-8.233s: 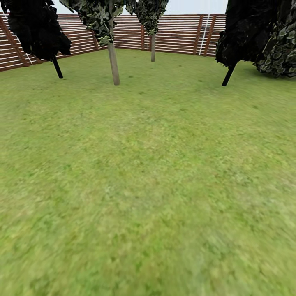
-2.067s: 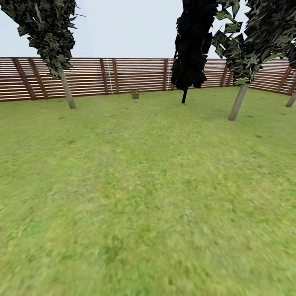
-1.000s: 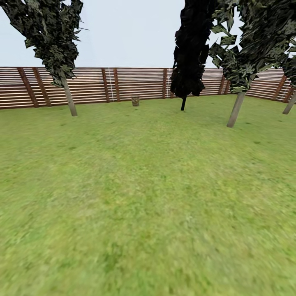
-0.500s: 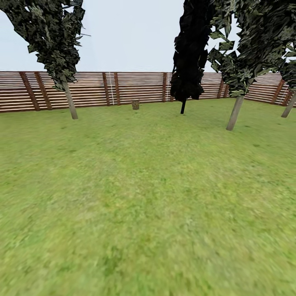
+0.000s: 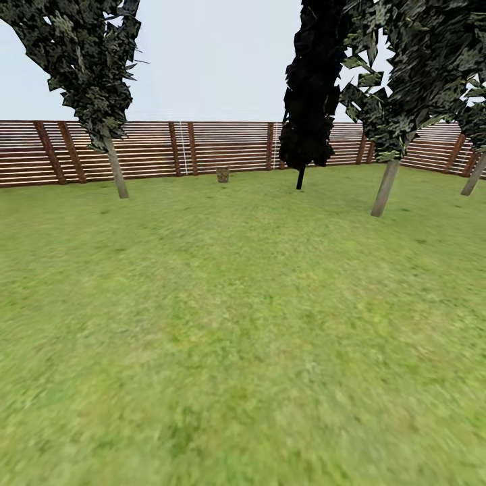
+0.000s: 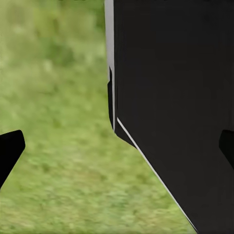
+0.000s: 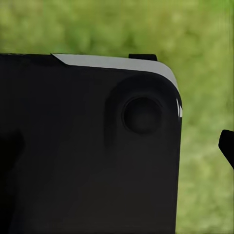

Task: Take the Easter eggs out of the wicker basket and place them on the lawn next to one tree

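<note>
The wicker basket (image 5: 223, 175), a small grey-brown woven tub, stands far off on the lawn (image 5: 229, 324) of mottled green grass, just in front of the slatted brown wooden fence (image 5: 223, 144); at this range no eggs can be made out in it. Going left to right in the head view: a pale-trunked tree with dark angular leaves (image 5: 116, 169) stands left of the basket, a narrow black poplar-like tree (image 5: 307, 101) rises right of it, then a second pale-trunked tree (image 5: 385, 187), with another trunk at the right edge.

In the left wrist view, dark fingertips (image 6: 9, 151) sit at opposite edges of the picture over grass, so the left gripper looks spread wide and empty, beside a black part of the robot's body (image 6: 175, 97). In the right wrist view a black panel (image 7: 87, 156) covers most of the gripper, and I cannot tell how its jaws stand.

The likely trouble lies in the approach: driving in too fast could bump the light basket and spill or roll its eggs, and stopping short would leave it out of arm's reach.
</note>
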`<state>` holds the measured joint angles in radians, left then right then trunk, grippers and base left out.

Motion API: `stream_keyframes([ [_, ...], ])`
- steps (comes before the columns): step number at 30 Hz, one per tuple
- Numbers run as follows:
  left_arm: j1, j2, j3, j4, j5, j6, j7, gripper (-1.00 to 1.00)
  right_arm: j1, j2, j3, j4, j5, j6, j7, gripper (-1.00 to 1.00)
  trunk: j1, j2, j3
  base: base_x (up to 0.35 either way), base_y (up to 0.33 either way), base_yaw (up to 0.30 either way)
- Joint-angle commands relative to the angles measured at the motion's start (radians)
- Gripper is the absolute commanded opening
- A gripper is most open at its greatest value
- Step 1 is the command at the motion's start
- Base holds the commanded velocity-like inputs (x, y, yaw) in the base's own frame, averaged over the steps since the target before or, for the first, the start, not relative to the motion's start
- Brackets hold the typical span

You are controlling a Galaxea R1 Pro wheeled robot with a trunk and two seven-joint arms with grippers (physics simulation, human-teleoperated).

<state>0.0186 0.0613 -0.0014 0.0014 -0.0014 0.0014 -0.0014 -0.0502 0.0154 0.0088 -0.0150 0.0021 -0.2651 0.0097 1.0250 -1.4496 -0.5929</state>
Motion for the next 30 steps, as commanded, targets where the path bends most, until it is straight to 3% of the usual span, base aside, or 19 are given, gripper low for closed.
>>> stream_keyframes([
  [1, 0.0, 0.001, 0.0, 0.0, 0.0, 0.0, 0.0, 1.0, 0.0, 0.0, 0.0, 0.001, 0.001, -0.003, 0.001, 1.0, 0.0, 0.0, -0.001, 0.0, 0.0, 0.0],
  [17, 0.0, 0.001, 0.0, 0.0, 0.0, 0.0, 0.0, 1.0, 0.0, -0.001, 0.001, 0.0, 0.007, -0.003, 0.001, 1.0, 0.0, 0.0, -0.023, 0.0, 0.0, 0.038],
  [30, 0.0, 0.0, 0.0, 0.0, 0.0, 0.0, 0.0, 1.0, 0.0, -0.001, 0.003, 0.001, 0.004, 0.002, 0.001, 1.0, 0.0, 0.0, -0.025, 0.0, 0.0, 0.008],
])
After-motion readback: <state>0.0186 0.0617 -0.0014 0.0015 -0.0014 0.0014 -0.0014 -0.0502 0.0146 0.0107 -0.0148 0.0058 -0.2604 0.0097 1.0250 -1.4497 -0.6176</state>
